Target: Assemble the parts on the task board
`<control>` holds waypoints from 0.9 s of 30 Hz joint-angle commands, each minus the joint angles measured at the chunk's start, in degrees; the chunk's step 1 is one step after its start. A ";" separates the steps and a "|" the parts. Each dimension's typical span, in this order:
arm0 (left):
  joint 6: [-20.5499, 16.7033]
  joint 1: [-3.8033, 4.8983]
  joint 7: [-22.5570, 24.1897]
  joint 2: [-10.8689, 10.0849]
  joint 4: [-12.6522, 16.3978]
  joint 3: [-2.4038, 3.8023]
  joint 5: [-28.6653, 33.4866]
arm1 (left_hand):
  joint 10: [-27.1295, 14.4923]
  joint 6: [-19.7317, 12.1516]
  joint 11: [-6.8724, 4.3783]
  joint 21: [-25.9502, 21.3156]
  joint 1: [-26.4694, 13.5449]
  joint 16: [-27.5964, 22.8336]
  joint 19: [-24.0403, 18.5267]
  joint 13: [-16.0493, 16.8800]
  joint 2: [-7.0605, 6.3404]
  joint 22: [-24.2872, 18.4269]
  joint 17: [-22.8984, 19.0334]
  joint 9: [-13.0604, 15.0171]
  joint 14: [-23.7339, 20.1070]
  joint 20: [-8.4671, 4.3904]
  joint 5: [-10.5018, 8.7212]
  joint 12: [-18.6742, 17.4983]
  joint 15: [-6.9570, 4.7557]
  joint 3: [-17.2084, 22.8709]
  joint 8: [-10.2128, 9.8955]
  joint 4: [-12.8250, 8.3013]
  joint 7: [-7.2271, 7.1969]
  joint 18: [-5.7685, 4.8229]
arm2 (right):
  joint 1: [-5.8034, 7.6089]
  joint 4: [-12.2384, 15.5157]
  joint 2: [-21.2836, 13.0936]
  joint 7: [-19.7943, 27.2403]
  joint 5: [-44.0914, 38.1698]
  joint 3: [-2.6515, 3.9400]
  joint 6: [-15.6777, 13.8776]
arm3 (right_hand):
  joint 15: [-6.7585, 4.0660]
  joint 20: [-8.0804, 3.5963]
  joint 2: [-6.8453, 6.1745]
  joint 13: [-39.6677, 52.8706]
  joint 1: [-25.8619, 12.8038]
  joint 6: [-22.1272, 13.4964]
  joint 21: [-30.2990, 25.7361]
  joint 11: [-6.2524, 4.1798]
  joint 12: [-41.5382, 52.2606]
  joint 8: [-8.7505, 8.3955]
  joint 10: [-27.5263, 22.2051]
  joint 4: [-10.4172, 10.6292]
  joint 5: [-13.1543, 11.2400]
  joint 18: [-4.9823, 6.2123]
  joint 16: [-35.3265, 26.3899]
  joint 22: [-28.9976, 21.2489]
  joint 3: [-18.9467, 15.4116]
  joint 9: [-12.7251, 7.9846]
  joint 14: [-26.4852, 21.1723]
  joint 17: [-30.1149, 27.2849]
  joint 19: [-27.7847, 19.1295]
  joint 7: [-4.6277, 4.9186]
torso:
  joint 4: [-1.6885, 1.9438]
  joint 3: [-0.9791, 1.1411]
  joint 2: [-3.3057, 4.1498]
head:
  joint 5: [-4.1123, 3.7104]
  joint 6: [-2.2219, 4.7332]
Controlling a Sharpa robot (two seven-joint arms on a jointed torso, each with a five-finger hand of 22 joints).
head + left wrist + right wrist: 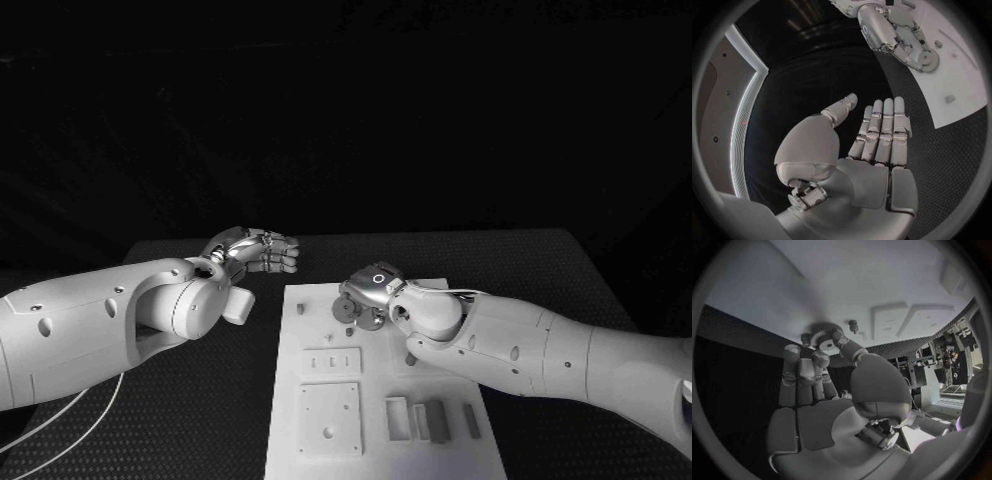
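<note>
The table (577,270) is black and looks rough, with a bumpy weave. The task board (447,440) is white, smooth and matt. Both hands, left hand (873,145) and right hand (823,385), look like shiny silver metal.

Task board (378,420): white plate, lay flat mid-table, with rectangular recesses in its near half. Round toothed part (824,332) sat on board's far end, right hand (372,290) opening just above it. Short peg (853,326) stood upright just beside it.
</note>
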 commanded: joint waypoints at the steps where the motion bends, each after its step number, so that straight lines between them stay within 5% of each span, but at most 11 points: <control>1: 0.22 0.08 0.53 0.11 0.09 0.05 -0.17 | -0.02 -0.43 0.48 -0.33 -0.15 -0.22 -0.14 0.08 -0.56 0.06 0.06 0.00 -0.35 0.22 -0.13 -0.22 -0.07 0.03 -0.27 0.31 -0.17 1.06 | -0.38 -0.05 -0.06 0.39 0.60 -0.29 0.81 | 0.33 -0.07 -0.49 -0.10 0.11 6.16 -0.36 0.02 -0.32 -0.27 -0.21 0.05 0.22 0.82 -0.34 0.77 0.13 -0.08 0.14 -0.08 0.21 0.49 | 0.03 0.02 0.00 | 0.01 0.04; 7: 0.16 0.08 0.51 0.09 0.05 0.05 -0.17 | -0.04 -0.46 0.49 -0.34 -0.16 -0.25 -0.15 0.08 -0.58 0.07 0.08 0.00 -0.36 0.22 -0.13 -0.25 -0.06 0.02 -0.28 0.31 -0.16 1.06 | -0.38 0.09 -0.42 0.85 2.36 -0.29 -2.08 | 1.81 0.02 -3.50 -0.17 0.61 -0.70 -0.64 1.69 -0.42 -4.17 -0.90 0.06 0.20 0.82 -0.44 0.75 0.33 -1.96 -0.13 -0.21 0.22 2.26 | 0.01 0.03 0.00 | 0.04 0.05; 13: 0.18 0.08 0.50 0.06 0.07 0.05 -0.17 | -0.06 -0.48 0.50 -0.35 -0.15 -0.28 -0.14 0.08 -0.60 0.09 0.10 0.00 -0.38 0.22 -0.13 -0.28 -0.05 0.01 -0.29 0.31 -0.15 1.07 | -0.38 0.27 -0.81 1.49 3.71 -0.28 -1.72 | 2.08 0.10 -4.74 -0.21 1.18 -2.46 -0.77 1.93 -0.36 -4.92 -1.17 0.77 0.21 0.82 -0.41 0.75 0.81 -2.29 -0.26 -0.24 0.28 2.51 | 0.01 0.01 0.00 | 0.09 0.04; 17: 0.13 0.08 0.48 0.04 0.04 0.05 -0.17 | -0.07 -0.50 0.51 -0.35 -0.15 -0.29 -0.14 0.08 -0.61 0.09 0.11 0.00 -0.38 0.23 -0.14 -0.29 -0.05 0.01 -0.30 0.31 -0.15 1.07 | -0.38 0.03 -0.98 2.88 8.45 -0.28 1.40 | 2.00 0.16 -3.69 -0.23 1.80 -2.19 -0.87 1.79 -0.33 -4.60 -1.39 0.66 0.22 0.82 -0.39 0.81 1.01 -2.15 -0.44 -0.24 0.08 2.34 | 0.03 -0.01 0.01 | 0.11 0.02; 23: 0.12 0.09 0.48 -0.03 0.11 0.05 -0.17 | -0.08 -0.53 0.52 -0.36 -0.15 -0.32 -0.15 0.08 -0.63 0.10 0.12 -0.01 -0.39 0.23 -0.13 -0.31 -0.04 0.00 -0.31 0.31 -0.14 1.07 | -0.37 -0.26 -1.30 3.21 10.87 -0.28 3.50 | 1.72 0.51 1.12 -0.14 3.87 -2.57 -1.01 1.50 -0.29 -4.30 -2.52 -2.50 0.23 0.82 -0.21 1.15 0.39 -2.01 -1.57 -0.05 -1.18 2.03 | 0.00 0.00 0.03 | 0.15 -0.07; 27: 0.09 0.09 0.46 -0.03 0.09 0.05 -0.17 | -0.09 -0.54 0.52 -0.37 -0.15 -0.34 -0.15 0.08 -0.64 0.11 0.14 -0.01 -0.40 0.23 -0.13 -0.33 -0.04 0.00 -0.31 0.31 -0.13 1.07 | -0.37 -0.54 -1.67 3.16 11.28 -0.27 3.52 | 1.84 0.84 1.49 -0.17 5.57 -2.22 -1.01 1.65 -0.15 -3.97 -2.72 -2.13 0.23 0.82 0.00 1.10 3.17 -2.00 -1.92 0.03 -1.47 2.17 | -0.03 0.02 -0.01 | 0.19 -0.06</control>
